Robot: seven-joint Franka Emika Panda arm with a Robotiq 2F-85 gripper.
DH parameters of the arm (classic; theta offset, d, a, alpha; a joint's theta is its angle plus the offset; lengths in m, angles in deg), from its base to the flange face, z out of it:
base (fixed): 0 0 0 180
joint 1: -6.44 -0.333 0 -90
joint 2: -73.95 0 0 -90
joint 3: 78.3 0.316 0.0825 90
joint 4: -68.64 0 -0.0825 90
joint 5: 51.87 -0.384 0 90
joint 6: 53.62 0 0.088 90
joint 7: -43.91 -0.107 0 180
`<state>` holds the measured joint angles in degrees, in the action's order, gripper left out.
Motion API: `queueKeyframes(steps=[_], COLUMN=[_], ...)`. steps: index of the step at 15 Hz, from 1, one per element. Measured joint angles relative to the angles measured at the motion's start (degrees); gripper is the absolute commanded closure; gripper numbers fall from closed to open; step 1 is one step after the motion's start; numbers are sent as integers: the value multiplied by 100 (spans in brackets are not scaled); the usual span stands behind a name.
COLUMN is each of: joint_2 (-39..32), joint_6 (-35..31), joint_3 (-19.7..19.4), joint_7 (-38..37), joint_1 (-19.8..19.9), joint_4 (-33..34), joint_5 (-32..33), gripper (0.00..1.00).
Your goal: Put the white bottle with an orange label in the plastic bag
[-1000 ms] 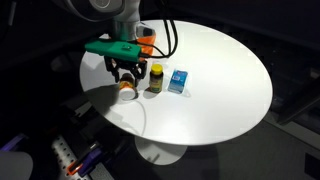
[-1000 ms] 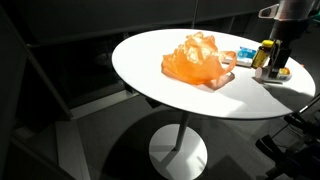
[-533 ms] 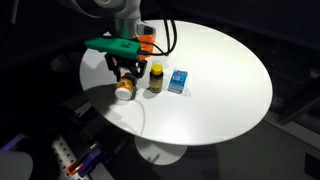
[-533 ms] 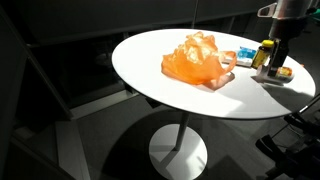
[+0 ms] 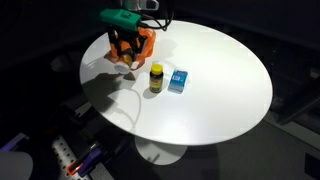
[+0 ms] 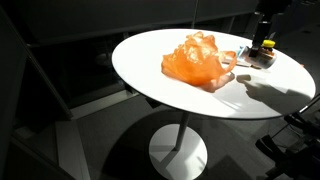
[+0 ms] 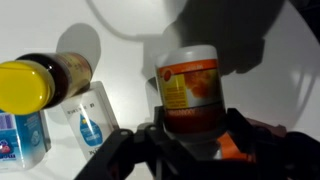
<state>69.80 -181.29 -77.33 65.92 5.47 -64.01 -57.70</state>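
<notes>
The tool (image 5: 126,55) has risen toward the upper left of the frame, lifting the white plastic bottle with an orange label (image 7: 190,95) off the round white tabletop (image 5: 220,90). The bottle now hangs clear above its former spot left of the yellow-capped brown bottle (image 5: 156,78).

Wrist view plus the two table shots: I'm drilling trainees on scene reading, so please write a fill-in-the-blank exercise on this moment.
1. The pincer is shut on the white bottle, whose label is ____.
2. The dark bottle standing on the table has a ____ cap.
3. Right beside that bottle sits a small ____ box.
4. The plastic bag on the table is ____ in colour.

Missing words: orange; yellow; blue; orange.
</notes>
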Motion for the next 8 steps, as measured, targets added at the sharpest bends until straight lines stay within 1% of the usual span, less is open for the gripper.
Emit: queueKeyframes(steps=[3, 4, 6, 8], joint_2=[-14, -26, -59, -88], joint_6=[167, 210, 275, 292], joint_3=[101, 122, 147, 151], joint_7=[0, 0, 0, 0], joint_1=[-13, -18, -24, -25], joint_4=[392, 497, 644, 686], joint_5=[-442, -561, -708, -720], gripper=[61, 36, 36, 36])
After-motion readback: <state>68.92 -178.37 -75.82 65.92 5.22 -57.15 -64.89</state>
